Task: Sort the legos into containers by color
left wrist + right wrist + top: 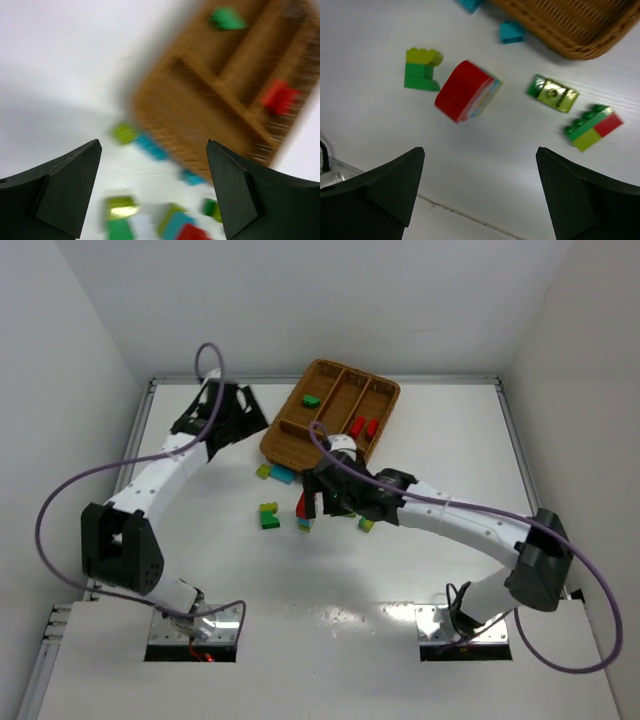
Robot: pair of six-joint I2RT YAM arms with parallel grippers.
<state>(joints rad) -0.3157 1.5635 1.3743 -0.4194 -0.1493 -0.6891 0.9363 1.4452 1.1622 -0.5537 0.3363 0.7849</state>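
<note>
Several legos [270,515] lie loose on the worktop [330,580], just near of the wicker tray [283,447]. One green brick [311,400] and two red bricks [362,426] sit in separate compartments.

Right tool [480,160] hovers wide and empty over a red brick [465,92]. Recommended: descend square, jaws straddling that brick alone.

Left tool [152,165], wide and empty, hangs left of the tray.

Left wrist view is blurred; joins between bricks are indistinct.

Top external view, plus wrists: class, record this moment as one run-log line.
left jaws: open, empty | right jaws: open, above loose legos | tray: green lego, red legos in separate compartments
</note>
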